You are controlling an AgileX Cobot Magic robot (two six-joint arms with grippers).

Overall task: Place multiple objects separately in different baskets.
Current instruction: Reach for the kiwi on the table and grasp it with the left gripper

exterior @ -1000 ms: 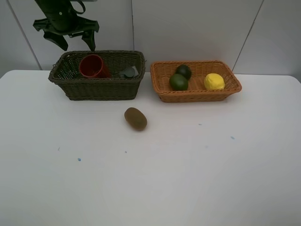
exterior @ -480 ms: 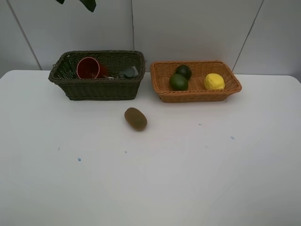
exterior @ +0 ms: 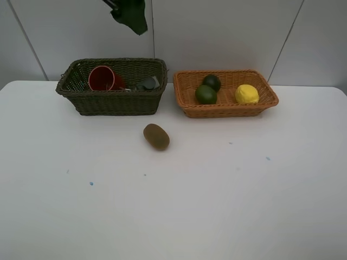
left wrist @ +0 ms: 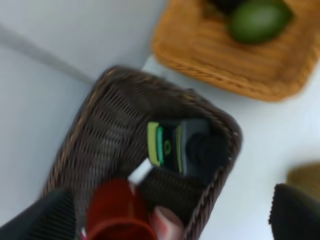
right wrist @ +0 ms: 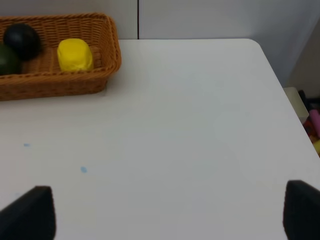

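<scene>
The dark olive-brown basket (exterior: 111, 100) holds a red cup (exterior: 103, 78) lying on its side and a dark grey bottle (exterior: 147, 83). In the orange-tan basket (exterior: 225, 111) are a green lime (exterior: 205, 94), a dark mangosteen (exterior: 212, 82) and a yellow lemon (exterior: 246, 94). A brown kiwi (exterior: 156, 136) lies on the table in front of the baskets. My left gripper (left wrist: 172, 217) hangs open high above the dark basket (left wrist: 100, 135), over the cup (left wrist: 117, 212) and bottle (left wrist: 175, 147). My right gripper (right wrist: 165, 212) is open over bare table, with nothing between its fingers.
Part of my left arm (exterior: 130, 13) shows at the top edge of the high view. The white table (exterior: 173, 206) has a few small blue specks. The table's right edge and some clutter (right wrist: 312, 125) beyond it show in the right wrist view.
My left gripper has risen from just above the dark basket and swung right, mostly leaving the high view. The red cup has shifted slightly in the basket.
</scene>
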